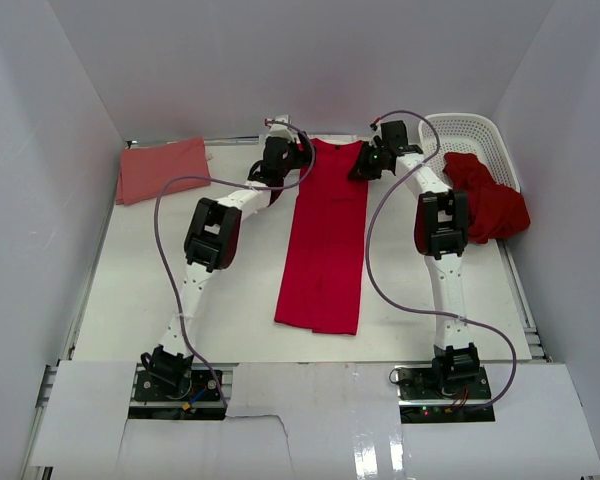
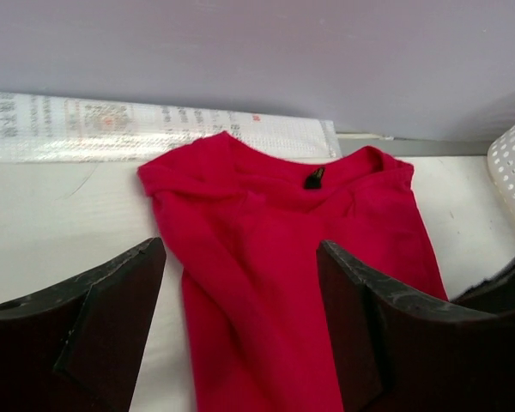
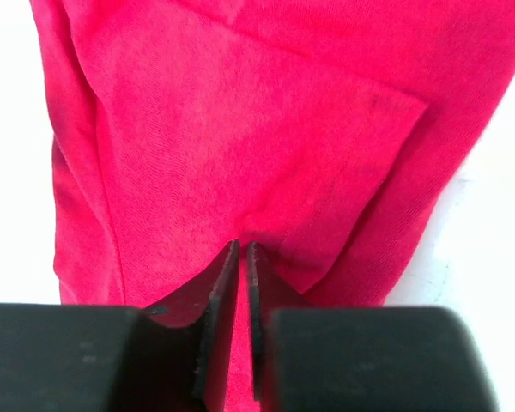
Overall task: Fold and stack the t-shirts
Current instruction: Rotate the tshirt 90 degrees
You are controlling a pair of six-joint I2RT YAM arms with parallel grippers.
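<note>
T-shirts lie at three places on the tabletop (image 1: 180, 300).

Far-left corner: salmon-pink t-shirt (image 1: 162, 170), folded flat, well apart from both arms.

Left hand (image 2: 240, 249): released, fingers spread wide, grasping nothing. It is positioned at the collar end of the crimson t-shirt (image 1: 325, 240), on its left side.

Centre: the crimson t-shirt is folded into a long narrow strip, collar at the far end. A dark label shows inside the neck.

Right hand (image 3: 242, 251): clenched, only a slit between the fingers, tips against a folded edge at the shirt's far right. Whether cloth is pinched cannot be told.

Far right: heap of crimson t-shirts (image 1: 492, 205), crumpled, spilling over the near end of the white lattice basket (image 1: 475, 128).
</note>
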